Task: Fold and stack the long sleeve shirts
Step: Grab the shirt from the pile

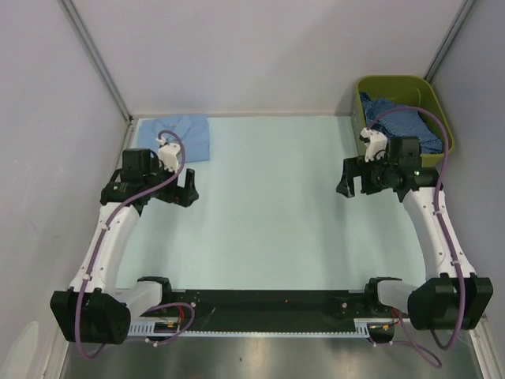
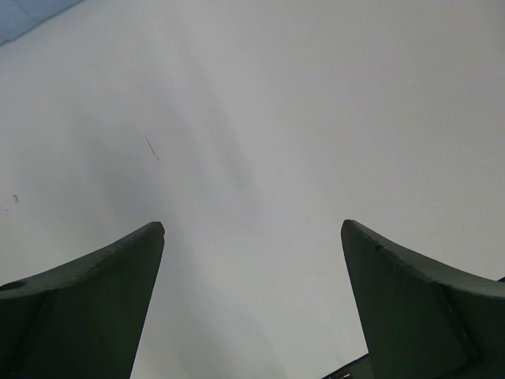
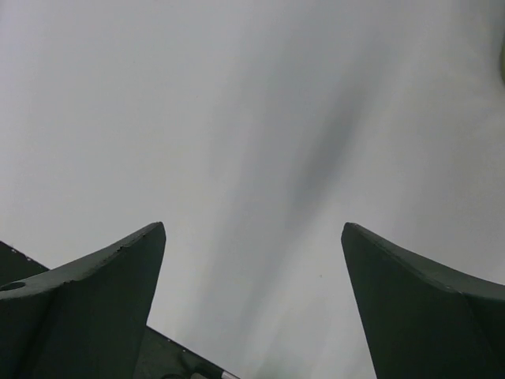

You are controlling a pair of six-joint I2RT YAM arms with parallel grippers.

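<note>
The plain pale blue shirt (image 1: 183, 134) lies folded at the table's far left corner; a sliver of it shows in the left wrist view (image 2: 31, 14). The medium blue checked shirt (image 1: 404, 118) lies crumpled in the green bin (image 1: 394, 83) at the far right. My left gripper (image 1: 178, 192) is open and empty over the bare table, just near of the pale blue shirt; its fingers (image 2: 95, 300) stand wide apart. My right gripper (image 1: 349, 183) is open and empty, just left of the bin; its fingers (image 3: 102, 300) stand wide apart over bare table.
The pale green table top (image 1: 268, 205) stretches between the arms. Grey walls close in the left, far and right sides. The black base rail (image 1: 268, 304) runs along the near edge.
</note>
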